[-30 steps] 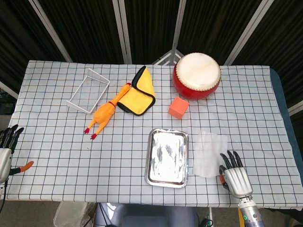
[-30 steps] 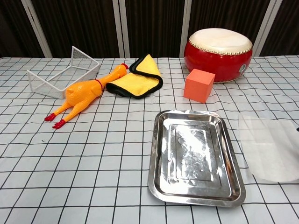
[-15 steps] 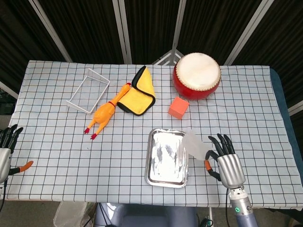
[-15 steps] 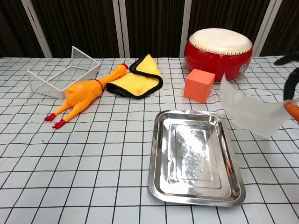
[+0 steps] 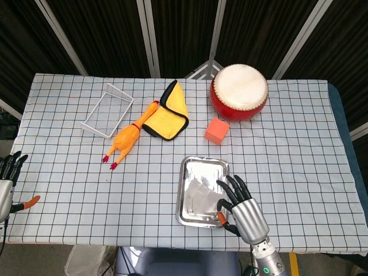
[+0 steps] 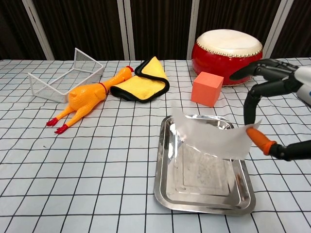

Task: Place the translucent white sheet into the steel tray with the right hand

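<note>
While the right robot hand point(image 5: 240, 204) hung over the near right corner of the steel tray point(image 5: 188, 217), it pinched the translucent white sheet point(image 6: 209, 137) between its orange-tipped thumb and a dark finger, the other fingers point(image 6: 252, 69) fanned out above. The sheet hung curled in the air over the tray, its lower edge low over the tray floor; whether it touched the steel could not be told. The tray lay flat on the checked worktop point(image 5: 299, 132). Just beyond the tray stood an orange cube point(image 5: 216, 130), and behind that a red drum point(image 5: 238, 91) with a pale skin. Further left lay a yellow cloth point(image 5: 167, 115) with dark edging, a rubber chicken point(image 5: 129, 135) just beside it, and a white wire basket point(image 5: 107, 110). The left robot hand point(image 5: 7, 179) rested at the worktop's near left edge, well apart from everything, fingers spread and holding nothing.
</note>
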Controlling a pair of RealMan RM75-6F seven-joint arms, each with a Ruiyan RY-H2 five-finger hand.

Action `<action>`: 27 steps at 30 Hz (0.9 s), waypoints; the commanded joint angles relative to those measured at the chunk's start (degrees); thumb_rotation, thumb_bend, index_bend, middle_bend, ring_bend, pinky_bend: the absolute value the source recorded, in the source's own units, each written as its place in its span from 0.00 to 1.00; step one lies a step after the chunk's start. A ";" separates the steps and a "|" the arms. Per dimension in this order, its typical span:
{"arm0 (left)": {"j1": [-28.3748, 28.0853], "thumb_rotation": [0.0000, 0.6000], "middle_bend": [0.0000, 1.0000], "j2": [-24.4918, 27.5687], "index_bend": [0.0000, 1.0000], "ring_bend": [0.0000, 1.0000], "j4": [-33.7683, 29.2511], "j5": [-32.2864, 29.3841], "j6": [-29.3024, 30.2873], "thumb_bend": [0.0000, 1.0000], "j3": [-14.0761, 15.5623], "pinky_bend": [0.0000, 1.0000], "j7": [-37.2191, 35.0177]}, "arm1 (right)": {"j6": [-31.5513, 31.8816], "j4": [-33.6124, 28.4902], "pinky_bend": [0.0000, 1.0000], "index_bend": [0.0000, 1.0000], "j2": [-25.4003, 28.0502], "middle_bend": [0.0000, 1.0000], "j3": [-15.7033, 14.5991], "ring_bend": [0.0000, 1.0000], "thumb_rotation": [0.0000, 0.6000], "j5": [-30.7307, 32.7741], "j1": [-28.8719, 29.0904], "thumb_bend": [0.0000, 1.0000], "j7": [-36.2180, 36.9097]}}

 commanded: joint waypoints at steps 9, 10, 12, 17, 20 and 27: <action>-0.15 1.00 0.00 0.08 0.00 0.00 -0.12 -0.41 -0.43 0.00 -0.08 0.00 -0.06 | -1.79 6.59 0.00 0.66 0.68 0.18 -1.56 0.00 1.00 -0.42 1.05 0.56 6.36; -0.13 1.00 0.00 0.09 0.00 0.00 -0.14 -0.40 -0.42 0.00 -0.05 0.00 -0.06 | -2.01 7.04 0.00 0.66 0.72 0.18 -1.45 0.00 1.00 -0.10 1.14 0.56 6.57; -0.09 1.00 0.00 0.11 0.00 0.00 -0.19 -0.40 -0.37 0.00 -0.04 0.00 -0.02 | -2.87 7.93 0.00 0.66 0.79 0.18 -1.23 0.00 1.00 0.79 1.46 0.56 7.11; -0.10 1.00 0.00 0.11 0.00 0.00 -0.05 -0.54 -0.39 0.00 -0.07 0.00 0.38 | -4.37 10.18 0.00 0.66 0.69 0.18 -0.61 0.00 1.00 2.50 2.14 0.56 8.39; -0.14 1.00 0.00 0.08 0.00 0.00 -0.07 -0.68 -0.56 0.00 -0.06 0.00 0.55 | -4.91 10.91 0.00 0.66 0.48 0.18 -0.13 0.00 1.00 4.00 2.29 0.56 10.06; -0.17 1.00 0.00 0.28 0.00 0.00 -0.17 -1.14 -0.69 0.00 -0.25 0.00 0.61 | -5.16 11.70 0.00 0.66 -0.39 0.18 0.49 0.00 1.00 5.55 2.39 0.56 11.03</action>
